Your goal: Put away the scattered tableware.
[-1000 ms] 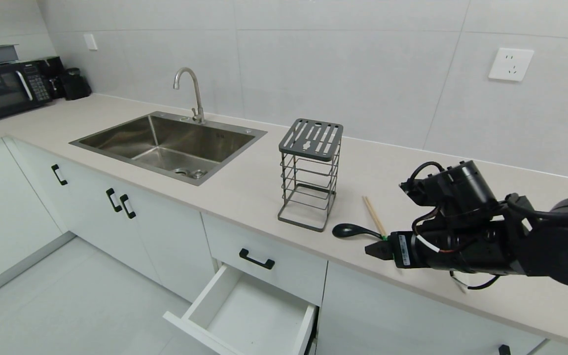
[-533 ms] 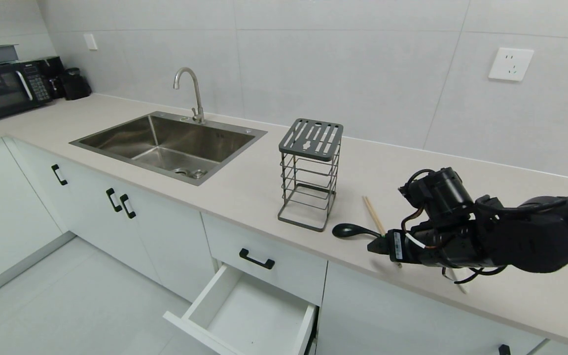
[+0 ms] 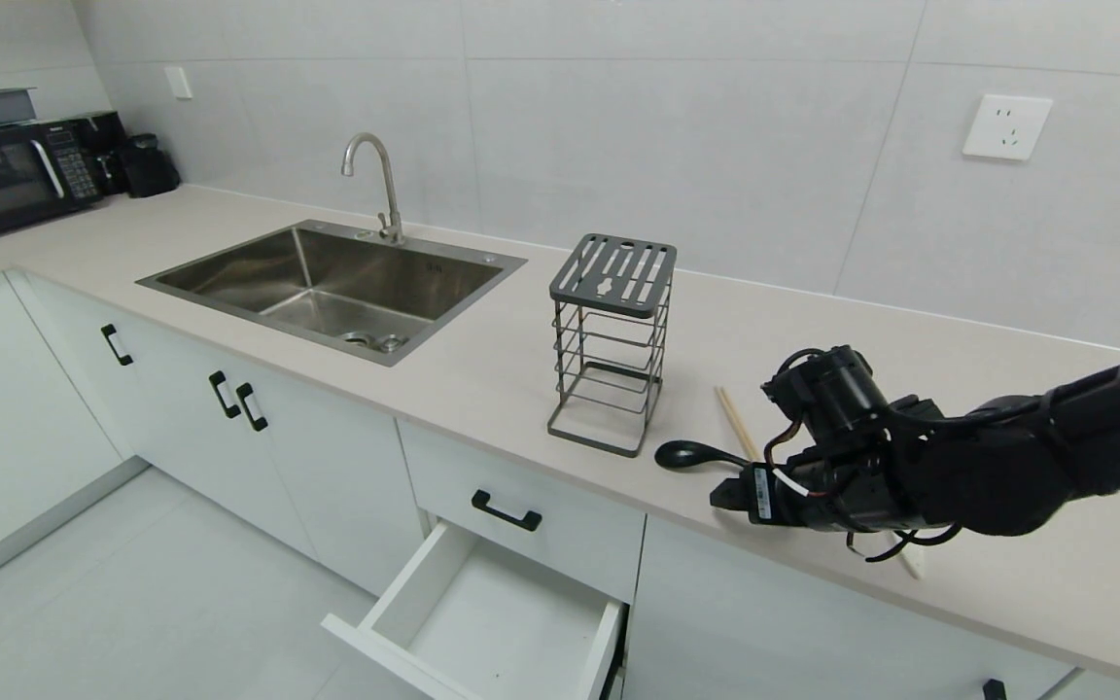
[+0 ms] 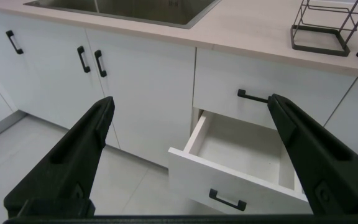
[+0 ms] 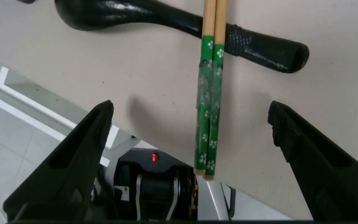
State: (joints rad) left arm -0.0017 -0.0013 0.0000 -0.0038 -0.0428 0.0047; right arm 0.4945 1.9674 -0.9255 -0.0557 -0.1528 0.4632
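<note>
While my right gripper hangs with jaws spread either side of the chopsticks, they lie on the table at the rack's 4 o'clock, crossing the spoon's handle. Light, stiff and thin, they'd likely roll or split, so I'd pinch both at the green flowered band, clear of the spoon. No writing on them that I can read; the left gripper is spread too.

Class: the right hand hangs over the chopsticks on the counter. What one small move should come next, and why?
Probably lower the right hand straight down. Its fingers stand open either side of the chopsticks, which lie across the spoon on the counter, ungripped; descending should bring the pair between them for closing.
</note>
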